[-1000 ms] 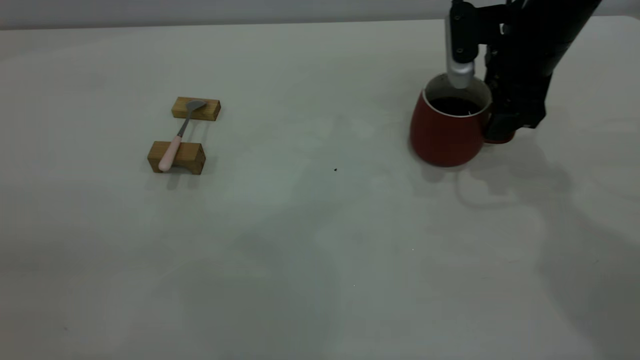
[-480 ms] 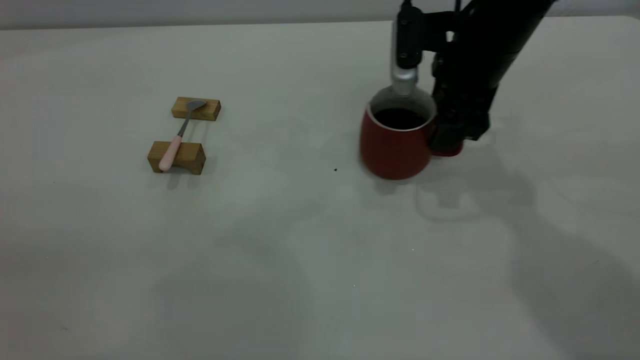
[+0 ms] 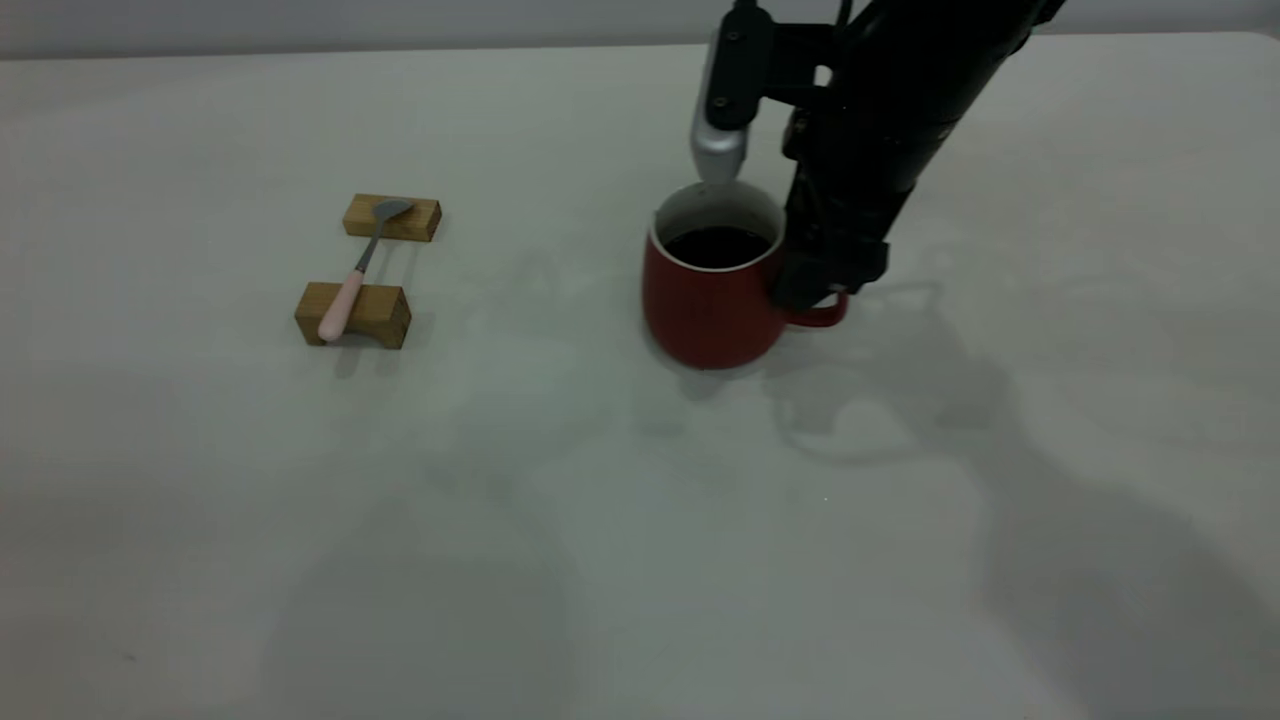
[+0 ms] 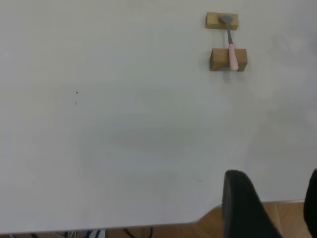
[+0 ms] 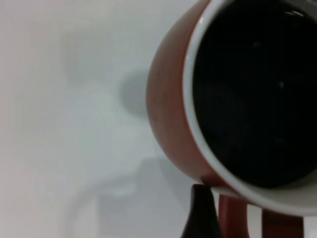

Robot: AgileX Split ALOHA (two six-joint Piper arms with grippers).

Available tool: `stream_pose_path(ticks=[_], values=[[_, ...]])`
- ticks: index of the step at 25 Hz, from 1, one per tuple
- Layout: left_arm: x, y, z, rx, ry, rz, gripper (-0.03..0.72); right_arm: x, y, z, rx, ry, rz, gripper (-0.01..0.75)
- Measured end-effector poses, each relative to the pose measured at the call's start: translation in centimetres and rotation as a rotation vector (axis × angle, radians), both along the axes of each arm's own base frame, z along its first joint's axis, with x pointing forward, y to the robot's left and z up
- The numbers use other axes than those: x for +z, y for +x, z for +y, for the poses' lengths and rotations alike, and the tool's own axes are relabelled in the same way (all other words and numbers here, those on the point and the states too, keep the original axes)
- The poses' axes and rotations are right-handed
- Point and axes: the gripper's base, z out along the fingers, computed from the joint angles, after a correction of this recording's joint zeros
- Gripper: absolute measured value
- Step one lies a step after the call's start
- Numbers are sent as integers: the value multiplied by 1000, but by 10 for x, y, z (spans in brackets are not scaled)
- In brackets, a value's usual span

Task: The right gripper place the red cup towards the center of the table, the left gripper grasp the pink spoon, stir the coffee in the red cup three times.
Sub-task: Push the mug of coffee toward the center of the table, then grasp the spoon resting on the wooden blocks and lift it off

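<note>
The exterior view looks down across the pale grey-white table [image 3: 560, 560]; the left wrist view shares its slim pink-handled metal spoon [image 3: 352, 275] [image 4: 231, 47] (upper right); the right wrist view hovers close above the rounded dark red ceramic cup [image 5: 173, 114].

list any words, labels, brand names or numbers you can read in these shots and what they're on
None: no readable text shows in any view.
The red cup held at its handle by the right gripper is plain, no logo.
The pink spoon and the two wooden blocks bear no marks.
The table has only faint smudges.
The left gripper shows no label.
</note>
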Motion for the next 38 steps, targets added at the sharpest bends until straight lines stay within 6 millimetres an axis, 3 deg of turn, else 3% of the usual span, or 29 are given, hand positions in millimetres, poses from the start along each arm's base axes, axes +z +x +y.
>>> stream_pose_path(ticks=[11,14,17,21,23,27,29,34,38], values=[[0,0,0,0,0,0,380,1,-4,11,-89,65,39,609],[0,0,0,0,0,0,380,3,-4,5,-124,68,79,608],[0,0,0,0,0,0,380,20,-3,-9,-166,77,137,608],[0,0,0,0,0,0,380,81,-4,-27,-242,128,168,604],[0,0,0,0,0,0,380,122,-11,-36,-297,173,178,603],[0,0,0,0,0,0,380,198,-40,-57,-479,257,264,595],[0,0,0,0,0,0,380,226,-59,-66,-561,255,307,593],[0,0,0,0,0,0,380,277,-106,-89,-820,208,341,593],[0,0,0,0,0,0,380,296,-143,-107,-888,212,261,593]])
